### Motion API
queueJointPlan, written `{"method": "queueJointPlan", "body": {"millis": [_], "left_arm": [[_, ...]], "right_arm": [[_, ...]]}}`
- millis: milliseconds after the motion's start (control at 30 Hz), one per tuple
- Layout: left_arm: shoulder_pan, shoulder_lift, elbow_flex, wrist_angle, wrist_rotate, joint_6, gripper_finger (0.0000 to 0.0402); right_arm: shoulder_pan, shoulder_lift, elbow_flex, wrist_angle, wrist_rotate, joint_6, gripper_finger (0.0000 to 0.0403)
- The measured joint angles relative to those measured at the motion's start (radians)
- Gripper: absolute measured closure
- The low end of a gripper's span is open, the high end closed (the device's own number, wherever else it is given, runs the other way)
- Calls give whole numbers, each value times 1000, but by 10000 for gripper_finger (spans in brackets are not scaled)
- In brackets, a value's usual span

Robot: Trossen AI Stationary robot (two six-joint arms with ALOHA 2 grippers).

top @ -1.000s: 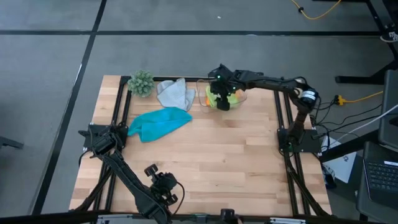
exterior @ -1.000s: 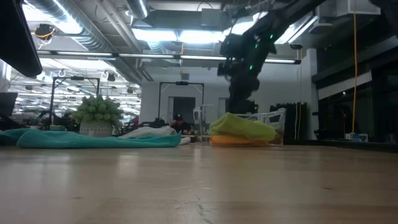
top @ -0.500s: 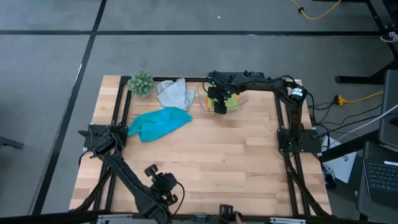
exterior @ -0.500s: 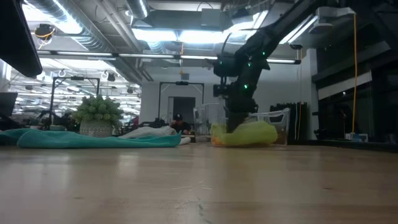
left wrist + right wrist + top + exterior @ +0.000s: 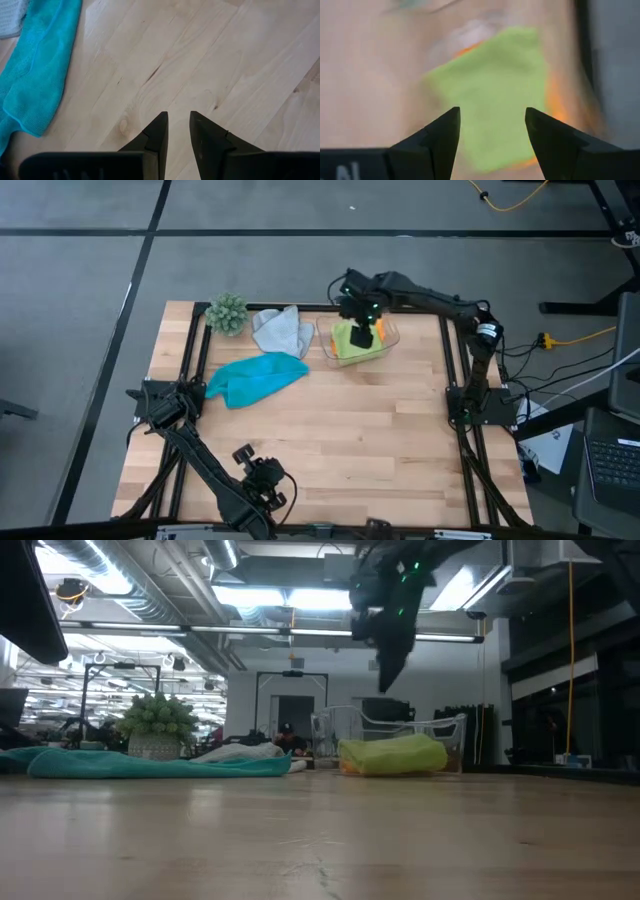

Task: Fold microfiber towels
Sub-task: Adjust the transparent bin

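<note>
A lime green towel (image 5: 345,348) lies folded on an orange towel (image 5: 553,100) inside a clear box (image 5: 452,730) at the table's far side. My right gripper (image 5: 492,112) hangs open straight above them, clear of the cloth (image 5: 392,755). A turquoise towel (image 5: 255,378) lies crumpled on the wood left of centre. A light grey towel (image 5: 280,330) lies bunched just beyond it. My left gripper (image 5: 178,117) waits near the table's front edge, its fingers a little apart over bare wood, with nothing between them.
A small green fuzzy plant (image 5: 226,312) stands at the far left corner, next to the grey towel. Bare wood (image 5: 380,430) fills the table's middle and right. Black frame rails (image 5: 462,380) run along both sides.
My right gripper dipped down onto the lime green towel in the box, then rose well clear of it, tipping more steeply downward. The lime towel has stayed in the box on the orange one, lying more compact than before.
</note>
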Motion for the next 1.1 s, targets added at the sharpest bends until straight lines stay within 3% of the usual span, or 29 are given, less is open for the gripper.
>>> {"method": "queueJointPlan", "body": {"millis": [100, 200, 300, 500, 633, 900, 1100], "left_arm": [[0, 0, 0, 0, 0, 0, 330], [0, 0, 0, 4, -1, 0, 330], [0, 0, 0, 7, -1, 0, 330], [0, 0, 0, 6, -1, 5, 330], [2, 0, 0, 3, -13, 7, 330], [9, 0, 0, 2, -33, 8, 330], [6, 0, 0, 2, -33, 8, 330]], "right_arm": [[4, -23, -2, -126, -205, 14, 176], [25, -28, -57, -123, -391, -42, 176], [53, -28, -147, -54, -456, -75, 176], [117, -28, -315, 44, -302, -61, 176], [160, -28, -389, 199, -172, -16, 176], [215, -28, -439, 489, 24, 72, 176], [216, -28, -441, 567, 204, 224, 176]]}}
